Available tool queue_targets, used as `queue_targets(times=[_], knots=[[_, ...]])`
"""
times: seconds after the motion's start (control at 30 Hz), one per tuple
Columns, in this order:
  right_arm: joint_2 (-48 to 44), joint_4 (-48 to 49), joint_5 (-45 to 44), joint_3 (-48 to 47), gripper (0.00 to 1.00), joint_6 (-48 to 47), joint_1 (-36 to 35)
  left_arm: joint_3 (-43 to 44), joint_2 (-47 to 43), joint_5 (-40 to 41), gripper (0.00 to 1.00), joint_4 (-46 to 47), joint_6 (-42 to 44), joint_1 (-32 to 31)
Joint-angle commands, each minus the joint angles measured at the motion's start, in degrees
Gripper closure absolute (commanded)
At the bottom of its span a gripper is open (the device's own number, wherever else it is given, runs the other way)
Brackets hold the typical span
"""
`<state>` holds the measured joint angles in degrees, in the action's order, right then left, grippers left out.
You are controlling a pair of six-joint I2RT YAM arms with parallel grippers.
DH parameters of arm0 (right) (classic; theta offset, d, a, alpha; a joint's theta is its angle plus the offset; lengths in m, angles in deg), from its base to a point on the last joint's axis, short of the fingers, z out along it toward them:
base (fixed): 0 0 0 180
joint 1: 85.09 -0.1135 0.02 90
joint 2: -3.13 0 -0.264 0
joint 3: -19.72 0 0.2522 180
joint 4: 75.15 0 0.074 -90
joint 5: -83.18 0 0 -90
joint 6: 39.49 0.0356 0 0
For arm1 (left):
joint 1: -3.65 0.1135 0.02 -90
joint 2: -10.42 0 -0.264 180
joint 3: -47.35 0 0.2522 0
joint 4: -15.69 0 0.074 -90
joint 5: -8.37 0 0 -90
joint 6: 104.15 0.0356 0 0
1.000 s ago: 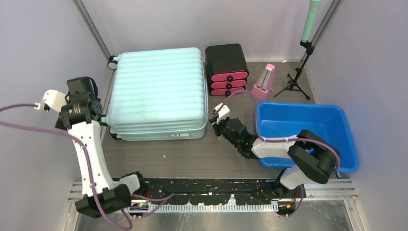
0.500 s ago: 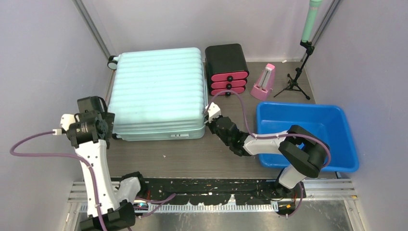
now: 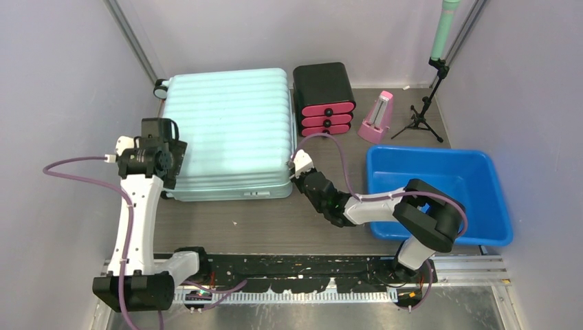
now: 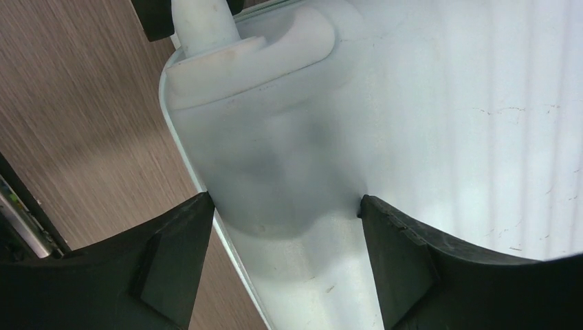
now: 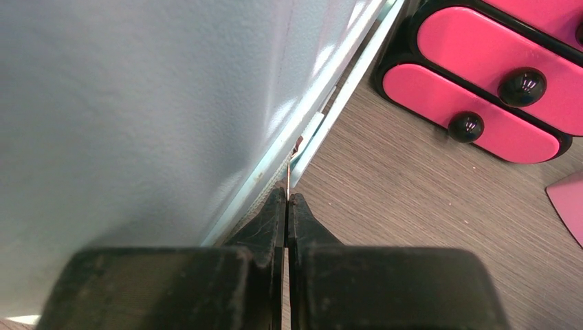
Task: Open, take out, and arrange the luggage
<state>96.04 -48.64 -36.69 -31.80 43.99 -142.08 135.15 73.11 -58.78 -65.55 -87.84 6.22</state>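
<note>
Swung the left gripper (image 4: 282,216) in from well left of the luggage (image 3: 227,124) to above its near-left corner, now straddling the moulded wheel housing (image 4: 254,62) with jaws spread wide, not visibly pinching it. Eased the right gripper (image 5: 286,199) closer to the luggage's near-right corner, fingers pinched shut on the zip pull, tips set right at the zip seam (image 5: 323,124). Leaves the luggage lying flat and closed between both grippers. Reads as bracing one corner while holding the zip pull at the other; lid not yet lifted.
</note>
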Motion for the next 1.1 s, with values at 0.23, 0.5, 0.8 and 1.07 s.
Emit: queue_targets(times=[0.23, 0.5, 0.8, 1.07], knots=[[2.0, 1.0, 2.9, -2.0, 1.0, 0.6, -3.6, 6.4, 4.5, 2.6, 0.05, -12.2, -6.2, -0.3], [1.9, 1.8, 2.2, -1.8, 1.0, -0.4, -3.8, -2.3, -10.2, 0.4, 0.48, -9.9, -13.3, -0.3], [0.8, 2.5, 0.9, -0.9, 1.0, -2.5, -3.8, -4.5, -10.6, 1.1, 0.74, -13.6, -16.3, -0.3], [-0.7, 3.8, 1.6, 0.6, 1.0, -2.2, -3.8, -7.4, -6.8, 7.9, 0.74, -9.8, -15.3, -0.3]])
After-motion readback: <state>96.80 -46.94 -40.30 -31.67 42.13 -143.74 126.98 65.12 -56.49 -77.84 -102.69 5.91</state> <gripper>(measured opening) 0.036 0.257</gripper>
